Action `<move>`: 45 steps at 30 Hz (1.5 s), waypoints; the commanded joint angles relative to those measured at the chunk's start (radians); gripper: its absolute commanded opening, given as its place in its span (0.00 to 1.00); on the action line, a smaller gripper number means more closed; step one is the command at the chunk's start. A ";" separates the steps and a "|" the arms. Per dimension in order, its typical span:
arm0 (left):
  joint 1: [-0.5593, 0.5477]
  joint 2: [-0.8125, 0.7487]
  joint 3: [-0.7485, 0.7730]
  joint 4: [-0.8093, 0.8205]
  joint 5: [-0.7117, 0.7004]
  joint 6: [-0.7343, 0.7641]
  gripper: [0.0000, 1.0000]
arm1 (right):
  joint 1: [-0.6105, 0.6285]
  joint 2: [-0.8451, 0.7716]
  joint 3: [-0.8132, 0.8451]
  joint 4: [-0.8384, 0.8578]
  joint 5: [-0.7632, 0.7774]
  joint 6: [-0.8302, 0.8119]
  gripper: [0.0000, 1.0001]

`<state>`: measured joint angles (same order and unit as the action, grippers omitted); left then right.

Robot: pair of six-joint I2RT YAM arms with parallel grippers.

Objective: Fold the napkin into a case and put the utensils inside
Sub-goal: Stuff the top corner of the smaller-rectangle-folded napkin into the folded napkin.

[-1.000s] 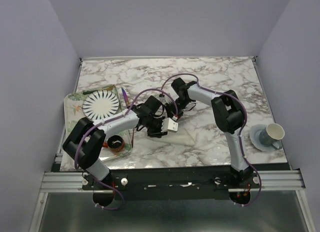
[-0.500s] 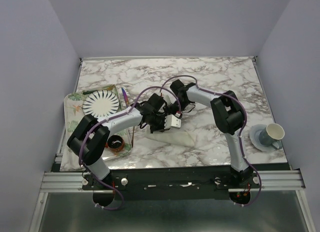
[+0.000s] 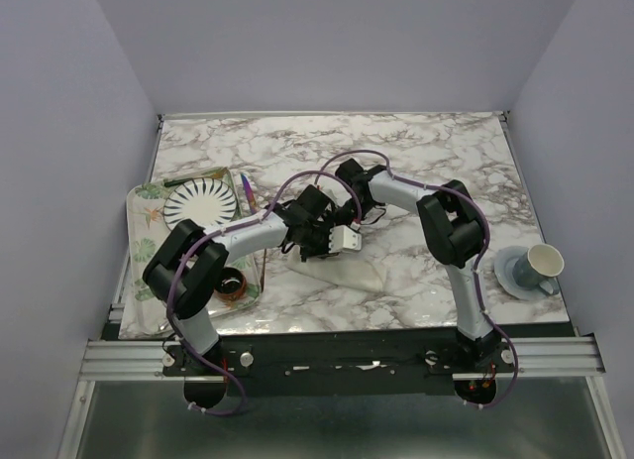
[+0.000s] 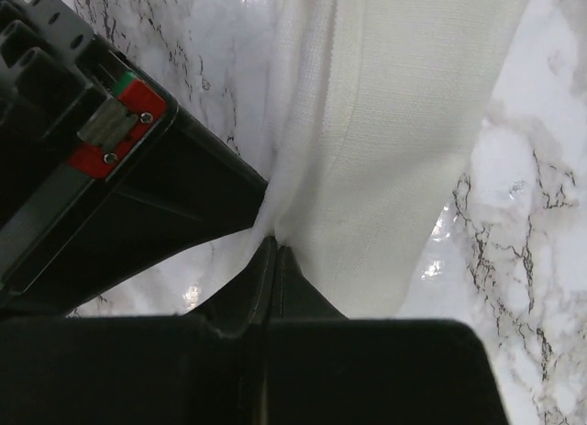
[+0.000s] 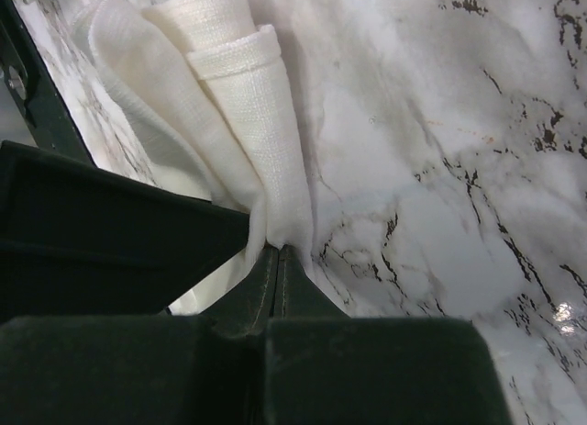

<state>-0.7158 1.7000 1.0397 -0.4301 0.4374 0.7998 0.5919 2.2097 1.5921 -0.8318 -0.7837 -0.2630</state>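
Well to the left of the napkin (image 4: 394,140) you have a flower-patterned tray (image 3: 145,217) carrying a white plate with black radial stripes (image 3: 200,205). A slim purple-blue utensil (image 3: 245,188) lies on the side of the tray nearer the napkin, just beside the plate. A small dark bowl with an orange rim (image 3: 230,282) sits on the tray's near end, also left of the napkin. The napkin itself lies about the middle of the marble desk (image 3: 446,152), with both arms reaching over its far left part. Your left fingers (image 4: 244,295) are pressed together and pinch a thin edge of the cream cloth, which runs away from them as a long flat band. Your right fingers (image 5: 307,296) are likewise pressed together, pinching a fold where the napkin bunches into soft rolled layers. In the top view the two wrists sit close together over the cloth. Well to the right of the napkin, a pale cup (image 3: 544,262) stands on a saucer (image 3: 511,274).
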 commanded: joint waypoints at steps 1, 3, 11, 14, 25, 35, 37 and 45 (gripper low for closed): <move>-0.010 0.023 -0.003 0.059 -0.055 0.006 0.00 | 0.016 -0.035 -0.014 0.005 -0.032 -0.015 0.01; -0.016 0.027 -0.007 0.067 -0.071 0.007 0.00 | 0.016 -0.030 0.000 -0.004 -0.032 -0.015 0.01; -0.043 0.050 0.006 0.011 -0.094 0.035 0.00 | -0.015 -0.039 0.115 -0.098 0.030 -0.007 0.13; -0.043 0.047 -0.001 0.005 -0.100 0.039 0.00 | -0.050 -0.024 0.169 -0.160 0.038 0.007 0.21; -0.045 0.055 0.005 0.008 -0.109 0.027 0.00 | -0.075 -0.091 0.066 -0.222 0.030 -0.024 0.54; -0.047 0.061 0.016 0.007 -0.109 0.013 0.00 | -0.040 -0.107 -0.003 -0.201 0.041 -0.015 0.54; -0.047 0.062 0.017 0.007 -0.111 0.012 0.00 | -0.040 -0.108 -0.012 -0.196 0.041 -0.015 0.51; -0.048 0.067 0.022 0.007 -0.114 0.001 0.00 | -0.030 -0.081 -0.012 -0.207 -0.008 -0.013 0.32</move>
<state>-0.7555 1.7397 1.0492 -0.4114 0.3504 0.8108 0.5526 2.1483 1.5883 -1.0340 -0.7563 -0.2710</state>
